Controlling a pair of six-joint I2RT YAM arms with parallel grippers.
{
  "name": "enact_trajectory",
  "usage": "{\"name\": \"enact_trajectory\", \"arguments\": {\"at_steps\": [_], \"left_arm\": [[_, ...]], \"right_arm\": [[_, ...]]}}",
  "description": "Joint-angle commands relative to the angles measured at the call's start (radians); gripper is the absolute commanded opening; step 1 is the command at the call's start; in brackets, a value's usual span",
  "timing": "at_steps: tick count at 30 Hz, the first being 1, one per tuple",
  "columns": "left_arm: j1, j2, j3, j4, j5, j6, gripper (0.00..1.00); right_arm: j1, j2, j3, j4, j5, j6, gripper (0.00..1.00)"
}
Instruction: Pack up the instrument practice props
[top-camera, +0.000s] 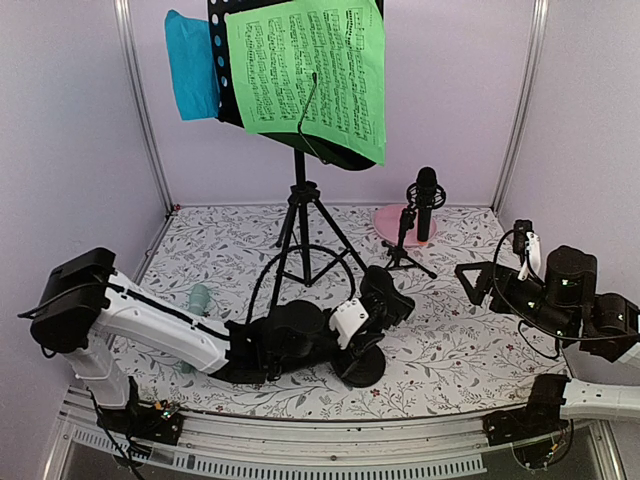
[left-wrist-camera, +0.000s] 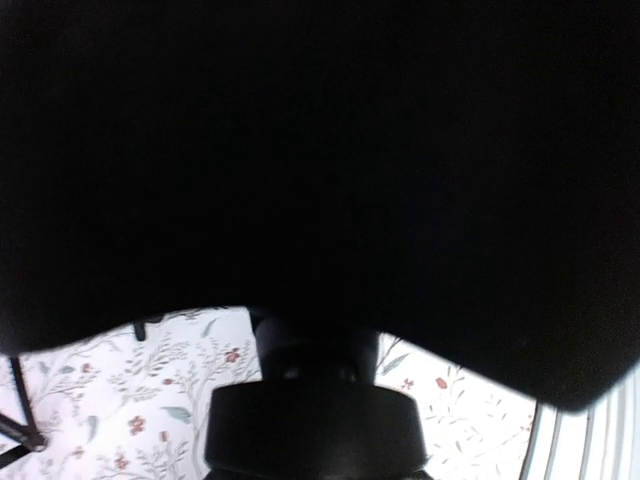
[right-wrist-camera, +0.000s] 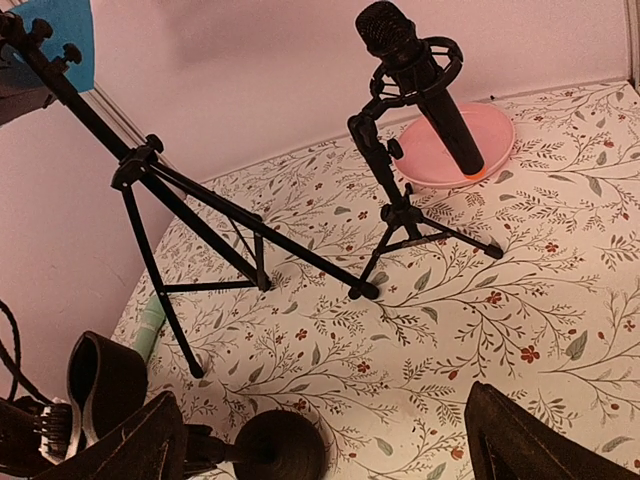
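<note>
Left hand (top-camera: 388, 298) at the round-based mic support (top-camera: 362, 367), grip impossible to tell; right hand (right-wrist-camera: 340, 440) wide open, empty.

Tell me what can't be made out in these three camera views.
- Left wrist view: a dark mass against the lens blacks out most of the frame, so it cannot be told from this view whether the left gripper is open, shut or holding anything.
- Top view: the left arm covers part of the mint-green microphone, and the frame's upper edge cuts off the rack.
- Top view: the notes on the green sheet are too small to read.
</note>
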Motion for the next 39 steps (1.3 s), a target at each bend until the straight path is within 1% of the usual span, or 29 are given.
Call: {"name": "enact_trajectory", "arguments": {"at_steps": [1, 7, 14, 20, 27, 31, 34, 39], "left_arm": [[0.023, -0.163, 0.05, -0.153, -0.082, 0.042, 0.0], [0.116, -0.37, -0.014, -0.284, -0.087, 0.039, 0.0], [0.185, -0.587, -0.088, -0.389, -0.173, 0.055, 0.0], [0.293, -0.746, -0.134, -0.478, -0.195, 0.04, 0.0], [0.491, -0.797, -0.112, -0.585, -0.171, 0.056, 0.0], [0.63, -0.825, -0.141, -0.555, -0.118, 0.041, 0.0], [0.763, -0.824, -0.173, -0.522, -0.081, 0.005, 0.0], [0.929, -0.804, -0.234, -0.44, -0.083, -0.049, 0.0]], "right_arm": [[-0.003, 0.017, 0.005, 0.035, 0.021, -0.017, 0.99], [-0.002, 0.052, -0.011, 0.1, 0.021, -0.051, 0.99], [-0.003, 0.08, -0.036, 0.157, 0.004, -0.058, 0.99], [-0.003, 0.103, -0.05, 0.205, -0.004, -0.063, 0.99], [-0.003, 0.129, -0.054, 0.229, -0.025, -0.064, 0.99], [-0.003, 0.117, -0.06, 0.211, -0.033, -0.044, 0.99], [-0.003, 0.1, -0.065, 0.199, -0.031, -0.032, 0.99], [-0.003, 0.075, -0.066, 0.173, -0.026, -0.018, 0.99]]}}
